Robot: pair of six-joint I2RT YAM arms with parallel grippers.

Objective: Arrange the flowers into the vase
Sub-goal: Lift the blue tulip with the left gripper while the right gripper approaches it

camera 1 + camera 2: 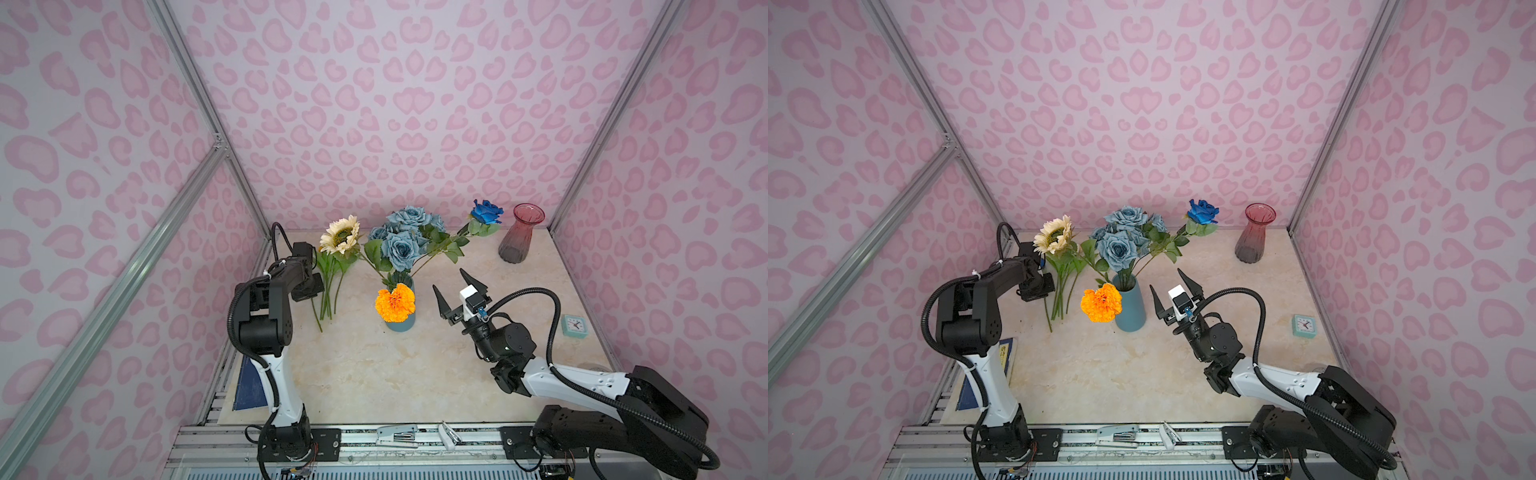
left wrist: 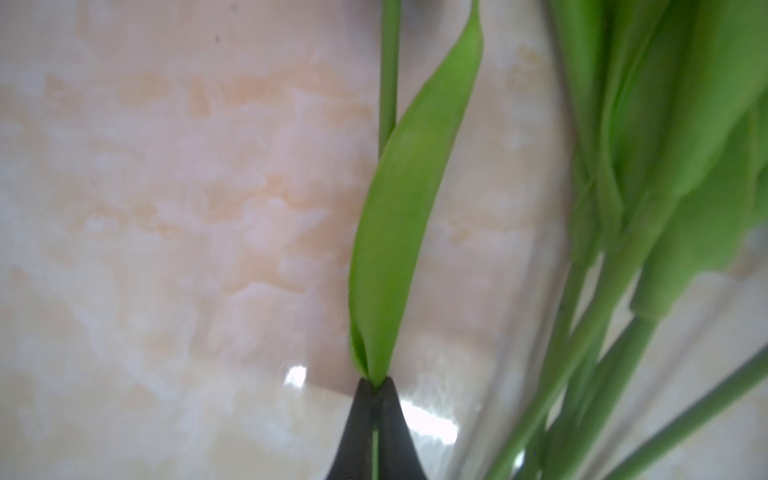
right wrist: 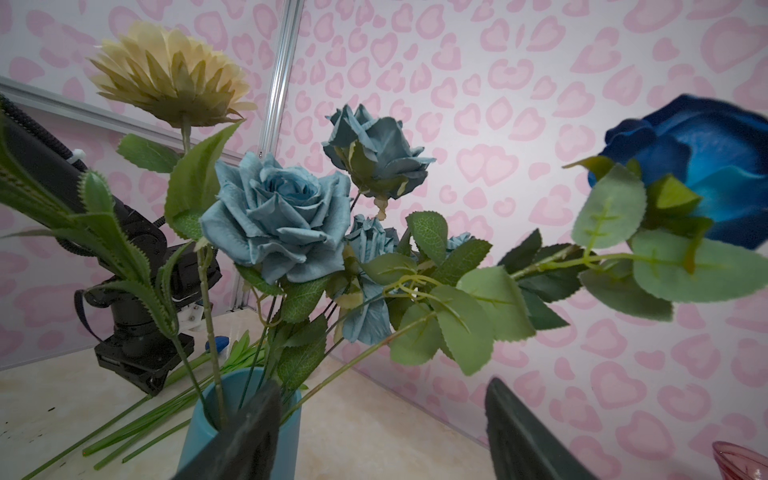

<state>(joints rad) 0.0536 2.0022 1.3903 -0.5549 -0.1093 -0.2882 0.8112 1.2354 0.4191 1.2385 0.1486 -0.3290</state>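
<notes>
Left wrist view: finds the left gripper (image 2: 376, 388) pinched shut on the base of a green leaf (image 2: 409, 216) and its stem (image 2: 389, 62), over the marble table (image 2: 166, 208), beside more loose stems (image 2: 573, 345). Shows, in both top views, the right gripper (image 1: 447, 277) spread wide, holding nothing, near the blue vase (image 1: 401, 326). Places most flowers (image 3: 282, 216) there: grey-blue roses (image 1: 401, 245), bright blue rose (image 1: 486, 212), orange marigold (image 1: 395, 302). Leaves the pink vase (image 1: 519, 237) well apart at the back.
</notes>
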